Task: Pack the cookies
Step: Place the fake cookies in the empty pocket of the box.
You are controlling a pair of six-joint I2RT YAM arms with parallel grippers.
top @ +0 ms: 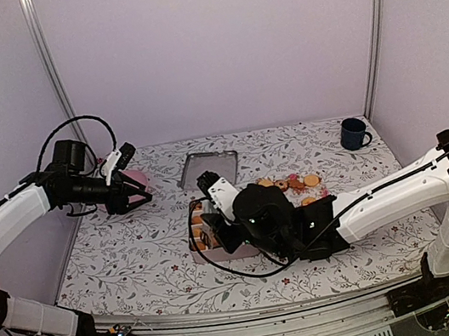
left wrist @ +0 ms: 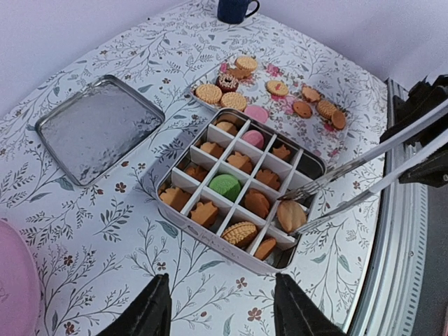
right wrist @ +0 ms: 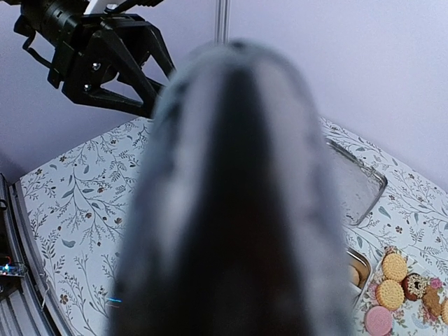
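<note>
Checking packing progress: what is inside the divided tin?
The tin holds cookies in most cells: mostly orange, one green cookie, one pink cookie; tongs touch one. Anything stacked beneath is hidden.

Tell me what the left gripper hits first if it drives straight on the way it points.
Most likely the flowered tablecloth, just short of the divided tin. The left gripper is open and angled down at it; depth is unclear, so the tin's near wall could come first.
</note>
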